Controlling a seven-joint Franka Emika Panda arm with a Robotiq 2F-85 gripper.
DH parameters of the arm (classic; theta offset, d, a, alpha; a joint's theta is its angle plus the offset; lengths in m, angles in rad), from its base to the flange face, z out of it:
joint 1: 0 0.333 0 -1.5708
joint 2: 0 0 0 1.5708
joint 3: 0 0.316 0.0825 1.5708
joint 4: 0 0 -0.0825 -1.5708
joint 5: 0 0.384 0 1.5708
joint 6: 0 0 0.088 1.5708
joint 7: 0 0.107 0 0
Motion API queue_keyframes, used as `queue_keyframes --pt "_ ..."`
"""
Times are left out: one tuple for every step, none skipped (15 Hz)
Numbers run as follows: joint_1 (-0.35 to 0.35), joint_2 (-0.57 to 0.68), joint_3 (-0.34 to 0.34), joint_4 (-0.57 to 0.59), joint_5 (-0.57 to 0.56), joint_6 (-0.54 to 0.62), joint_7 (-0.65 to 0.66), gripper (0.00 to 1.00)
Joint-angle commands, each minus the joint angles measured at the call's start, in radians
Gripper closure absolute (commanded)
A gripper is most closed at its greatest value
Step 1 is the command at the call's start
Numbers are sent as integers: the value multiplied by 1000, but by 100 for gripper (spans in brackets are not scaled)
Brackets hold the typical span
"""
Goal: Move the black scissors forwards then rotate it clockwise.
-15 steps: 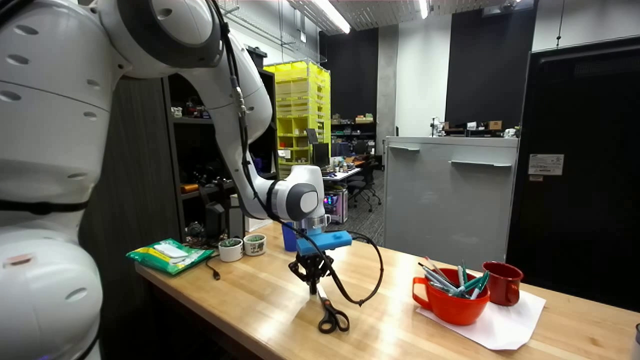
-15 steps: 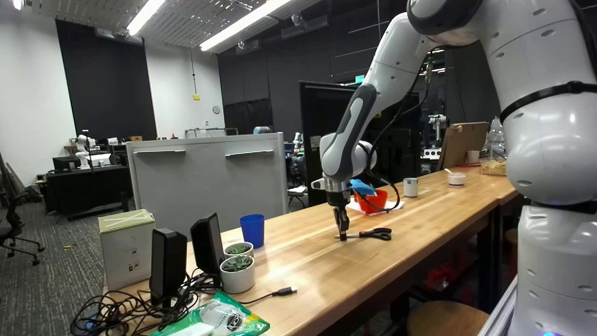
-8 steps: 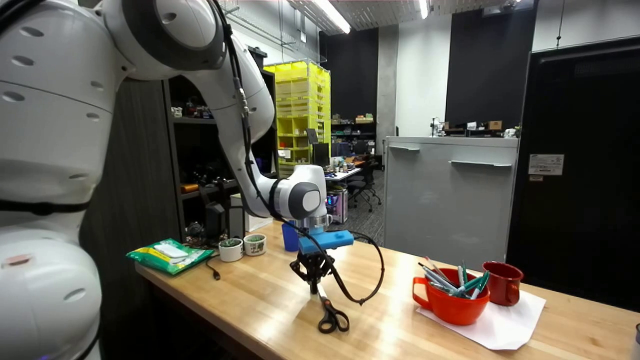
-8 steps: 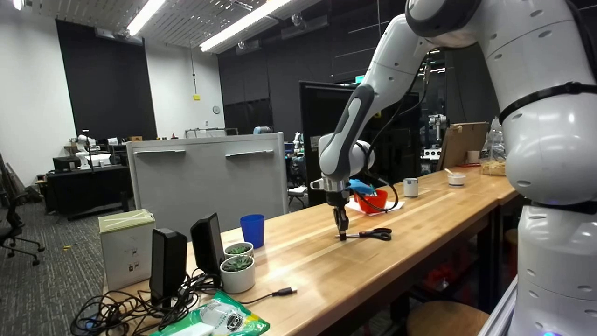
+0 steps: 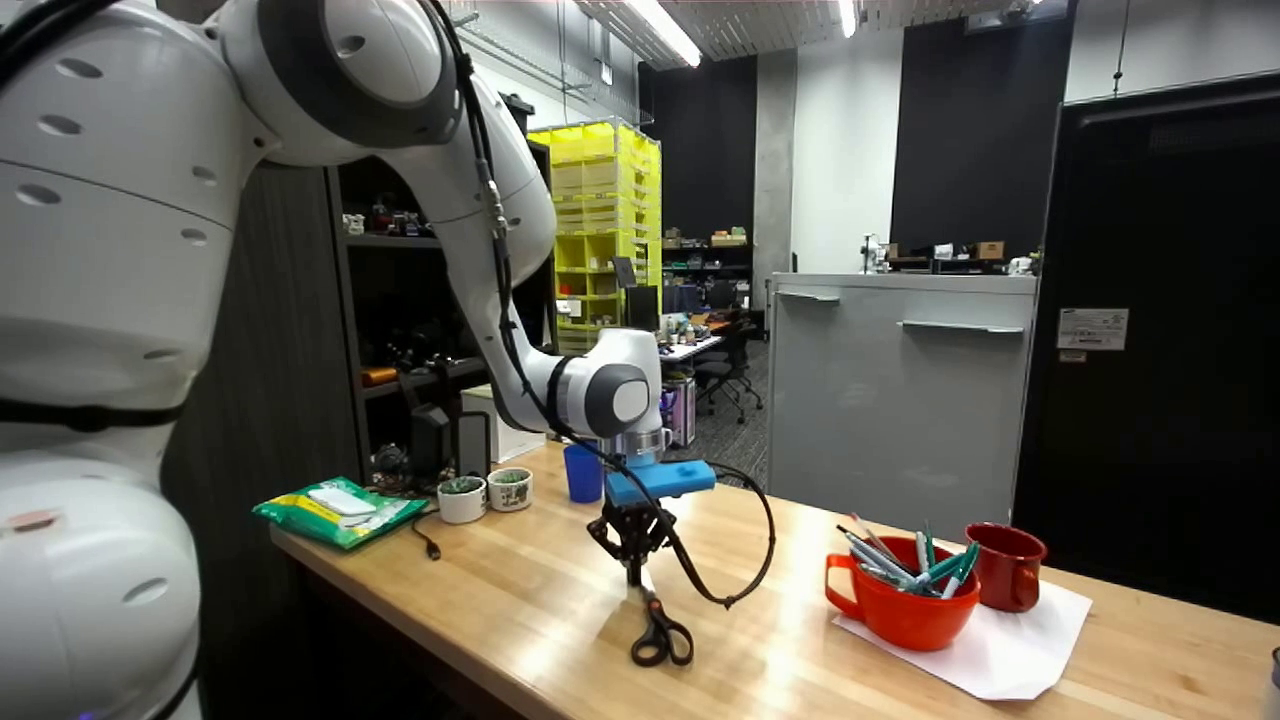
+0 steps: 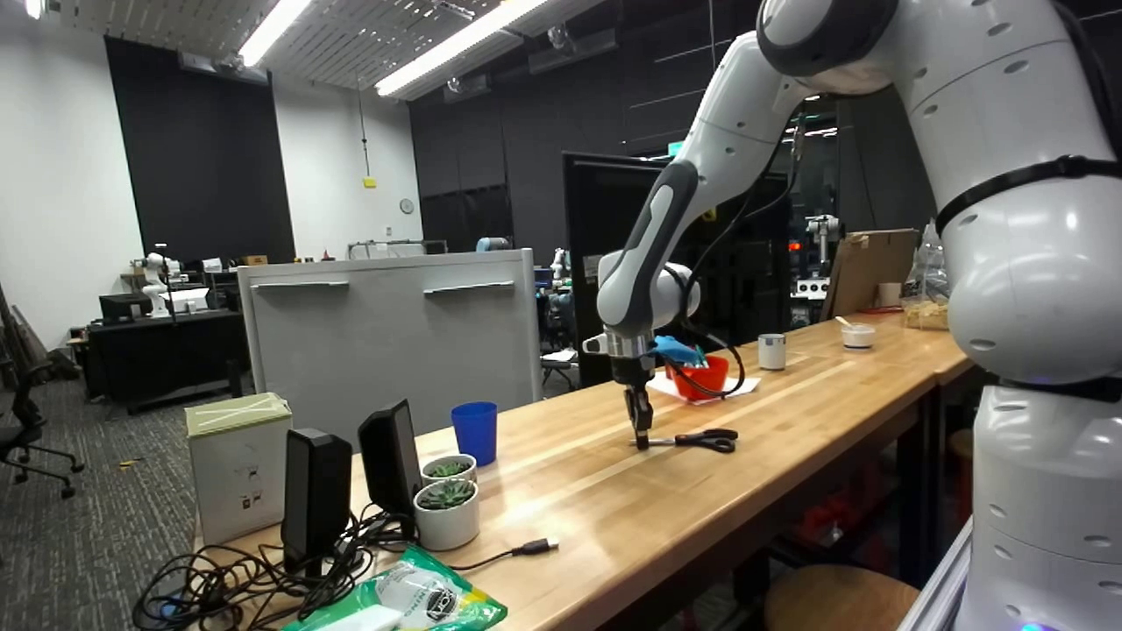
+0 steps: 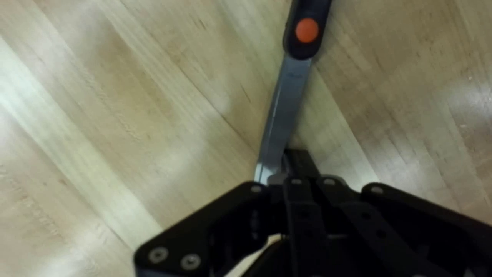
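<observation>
We see the scissors (image 5: 656, 618) on the table (image 5: 545, 600), handles toward the long edge beside the arm (image 6: 1026, 289), and the gripper (image 6: 642, 441) near their tip, jaws pressed together with nothing visible between, though we cannot tell whether they touch the blade.

Robotics lab: in an exterior view, large white jointed arm (image 6: 999, 131) near right, smaller white arm (image 6: 155, 285) far left.

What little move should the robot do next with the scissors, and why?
If the forwards part is done, maybe slide the shut jaws sideways into the blade: in the wrist view they stand right of it, away from the orange dot, so pushing left should turn the scissors clockwise.
</observation>
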Motion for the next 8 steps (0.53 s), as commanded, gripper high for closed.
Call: queue_keyframes --pt "-29 66 10 51 20 22 -45 100" --pt "-33 73 11 56 26 24 -54 100" --pt "-36 74 11 61 30 21 -59 100" --pt "-39 80 12 65 37 23 -69 100" --pt "-41 81 12 71 40 19 -73 100" --pt "-43 87 13 76 44 21 -79 100" --pt "-45 87 13 81 45 16 -83 100" --pt "-47 92 13 86 47 16 -86 100"
